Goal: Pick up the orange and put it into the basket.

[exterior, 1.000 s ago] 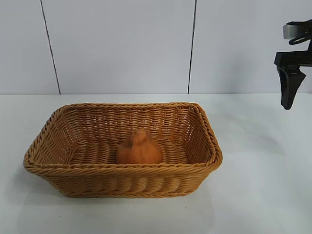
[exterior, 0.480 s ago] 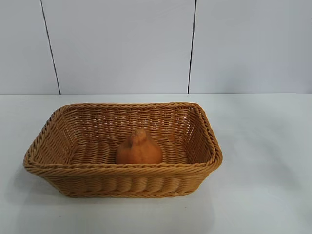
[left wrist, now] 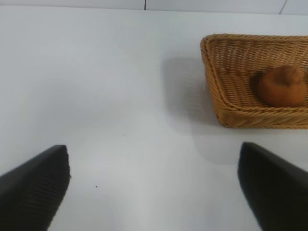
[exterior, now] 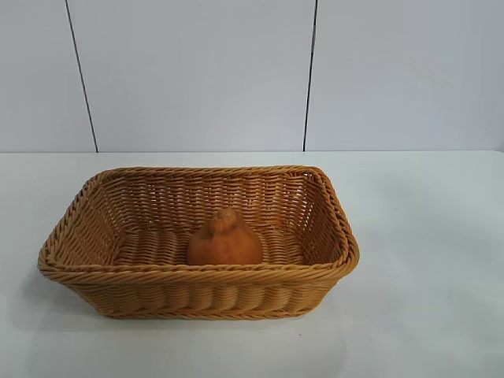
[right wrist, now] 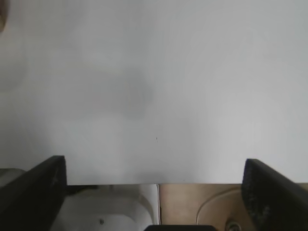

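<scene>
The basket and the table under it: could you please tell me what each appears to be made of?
The basket looks like woven wicker or rattan, possibly a plastic imitation: tan-brown strands interlaced along the sloped walls, a braided rim, and a slight sheen. The table appears to be a smooth white laminate or painted board with a matte finish; it shows only soft shadows and no grain. The orange inside has dull, bumpy skin.

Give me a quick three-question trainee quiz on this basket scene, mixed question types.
1. True or false: the orange lies inside the basket.
2. Multiple choice: in the left wrist view, the left hand is A) shut on the orange, B) open over bare table, C) inside the basket.
3. Fill in: in the exterior view, the number of robot arms visible is ____.

Key: 1 true; 2 B; 3 zero.
</scene>
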Robot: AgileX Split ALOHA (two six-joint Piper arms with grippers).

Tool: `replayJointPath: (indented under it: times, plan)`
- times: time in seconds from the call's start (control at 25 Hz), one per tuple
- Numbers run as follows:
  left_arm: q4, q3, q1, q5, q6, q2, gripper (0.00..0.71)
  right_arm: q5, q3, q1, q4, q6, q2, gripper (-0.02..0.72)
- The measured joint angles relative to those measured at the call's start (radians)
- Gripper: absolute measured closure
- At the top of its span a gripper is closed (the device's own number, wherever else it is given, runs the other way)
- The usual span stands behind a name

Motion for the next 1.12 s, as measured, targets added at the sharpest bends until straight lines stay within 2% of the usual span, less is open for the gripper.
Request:
replayJointPath:
  times: [0.24, 0.48, 0.88, 1.12]
  plan:
    - [-0.001, 0.0, 0.0, 0.001, 0.0, 0.0, 0.037, -0.044, 0.162, 0.0, 0.002, -0.013, -0.316, 0.021]
    - [0.0, 0.0, 0.0, 0.001, 0.0, 0.0, 0.037, -0.073, 0.18, 0.0, 0.002, -0.019, -0.553, 0.021]
    - [0.0, 0.0, 0.0, 0.001, 0.0, 0.0, 0.037, -0.074, 0.18, 0.0, 0.0, -0.02, -0.814, 0.021]
    - [0.0, 0.0, 0.0, 0.001, 0.0, 0.0, 0.037, -0.074, 0.18, 0.0, -0.009, -0.02, -0.832, 0.021]
